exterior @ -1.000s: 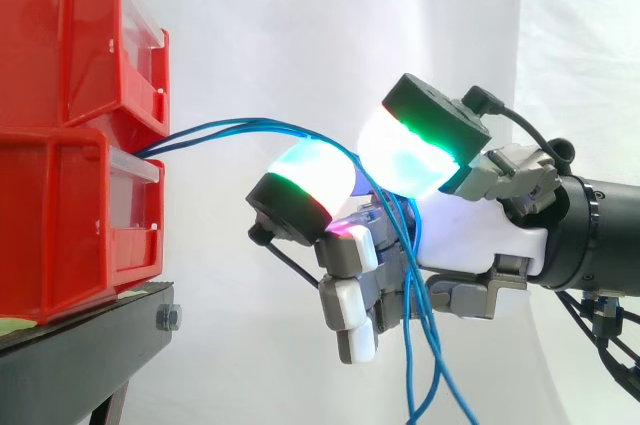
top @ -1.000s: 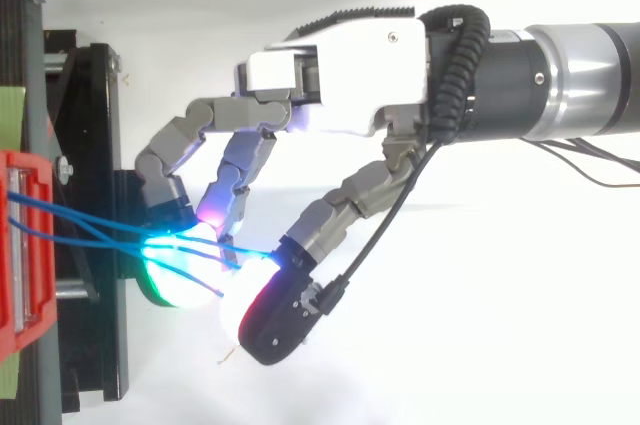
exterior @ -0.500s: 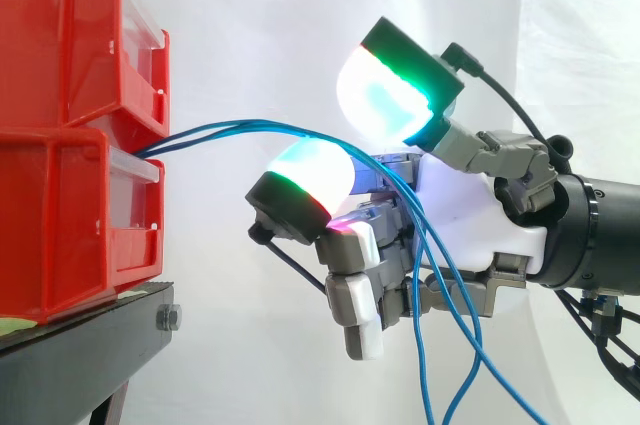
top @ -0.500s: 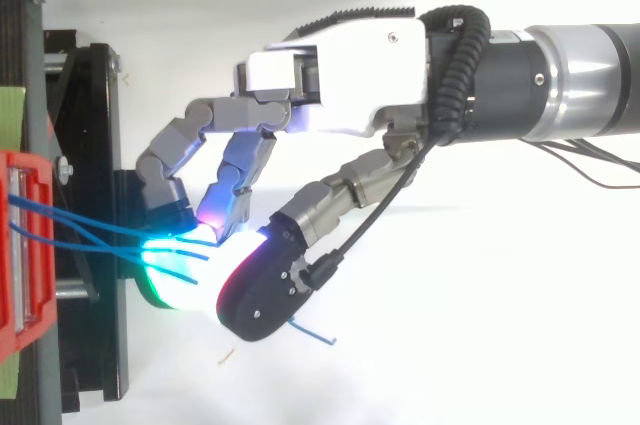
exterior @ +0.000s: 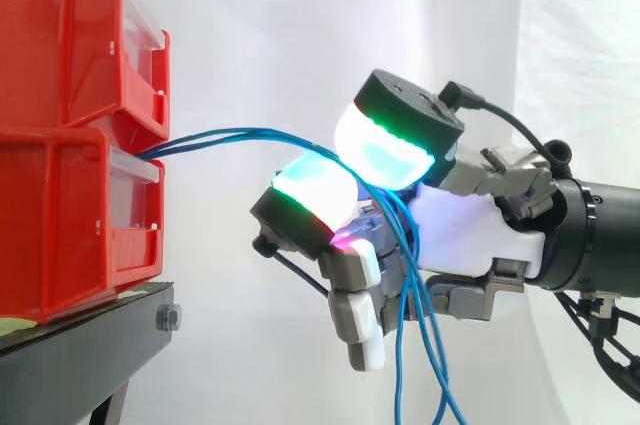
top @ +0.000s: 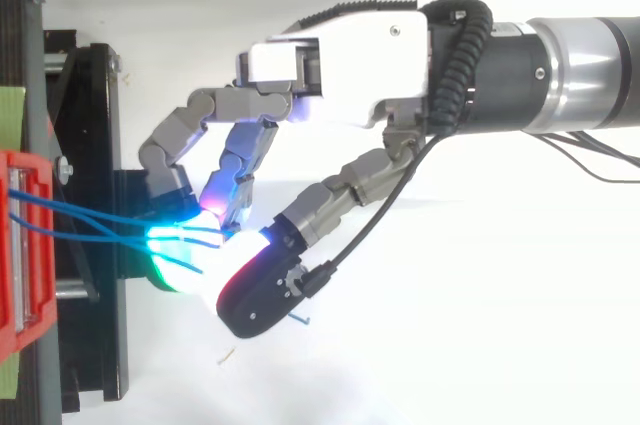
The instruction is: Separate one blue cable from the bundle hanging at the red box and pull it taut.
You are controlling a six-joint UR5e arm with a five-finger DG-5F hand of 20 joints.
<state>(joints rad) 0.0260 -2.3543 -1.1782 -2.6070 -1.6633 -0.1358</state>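
— Side view: what changed?
— The thumb of my hand (exterior: 460, 230), lifted a moment ago, has dropped back and pinches the blue cables (exterior: 250, 133), which arc slack from the red box (exterior: 60, 195).
— Top view?
— Several strands run into my pads (top: 170, 267), so I judge none is separated yet.

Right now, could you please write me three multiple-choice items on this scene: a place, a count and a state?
1. Where do the blue cables leave the red bins? A. Over the top bin. B. Between the two bins' fronts. C. From their backs.
2. How many red bins are stacked? A. One. B. Two. C. Four.
3. How do the cables run past the hand? A. Straight upward. B. Back into a bin. C. Hanging down loose.
Answers: B, they emerge at the lower bin's top edge; B, one sits on another; C, they drop below the curled fingers.
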